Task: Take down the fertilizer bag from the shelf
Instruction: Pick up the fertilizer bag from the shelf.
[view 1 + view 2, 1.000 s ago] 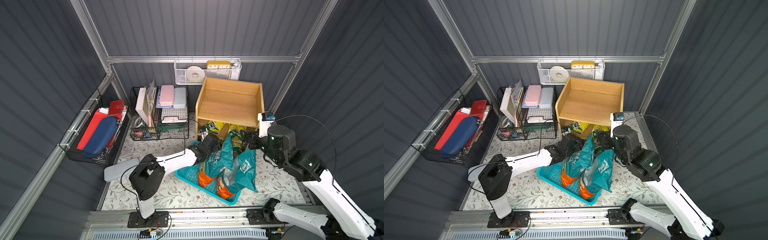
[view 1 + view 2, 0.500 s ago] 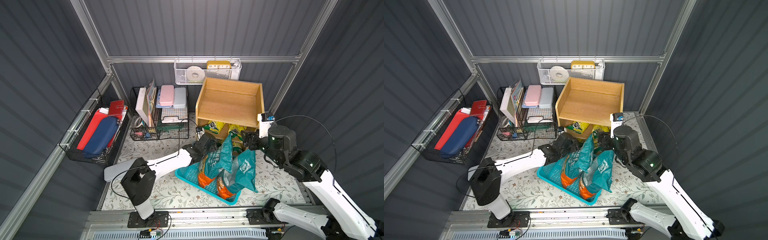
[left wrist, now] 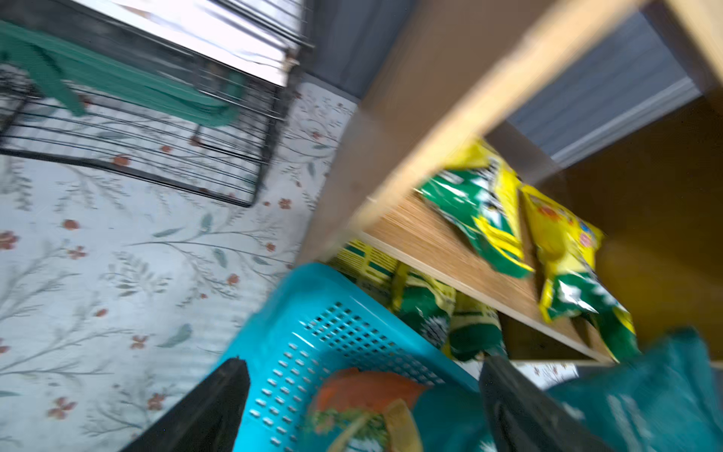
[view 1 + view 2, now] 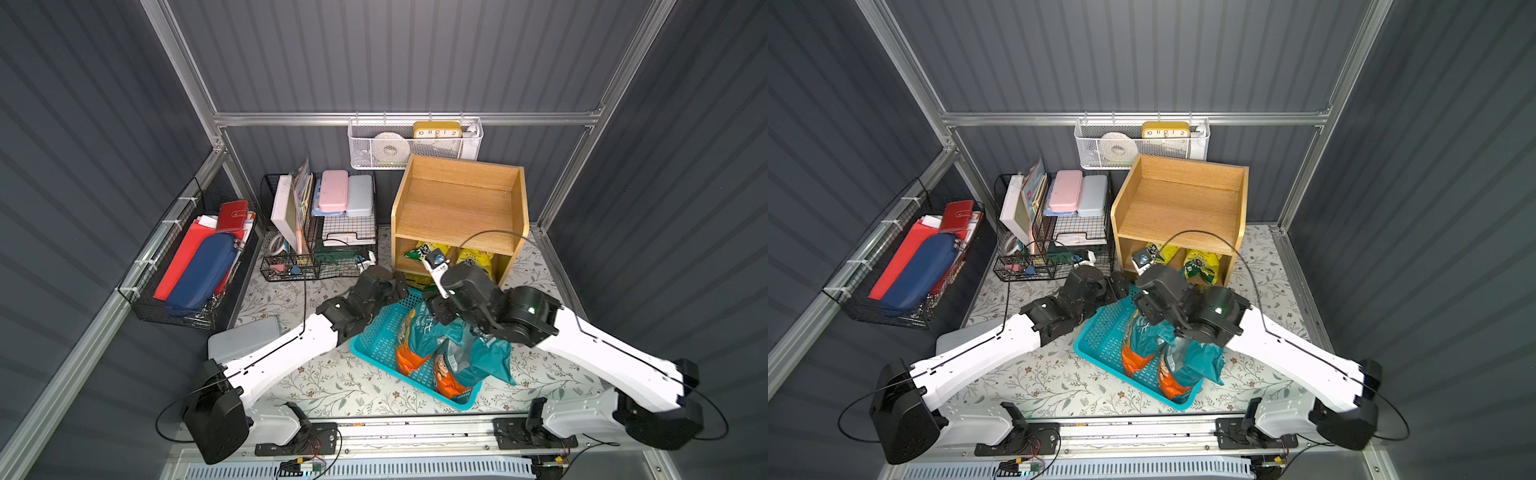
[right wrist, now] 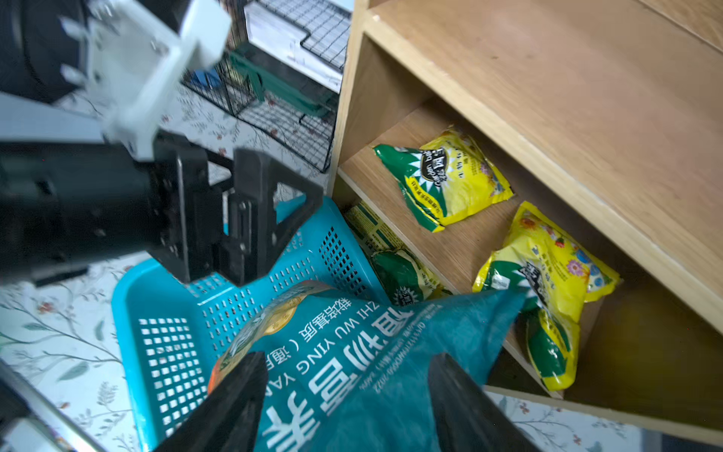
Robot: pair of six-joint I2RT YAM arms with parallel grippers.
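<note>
Shelf (image 4: 457, 208) stands right of centre in both top views, the blue basket (image 4: 374, 345) just below it in frame. Off the shelf, the teal fertilizer bag (image 4: 432, 332) stands in that basket, while yellow-green packets (image 5: 450, 176) lie on the middle tier. The right gripper (image 5: 348, 360) is open over the bag, not clamped on it; the left gripper (image 3: 364, 364) gapes empty above the basket's rim.
</note>
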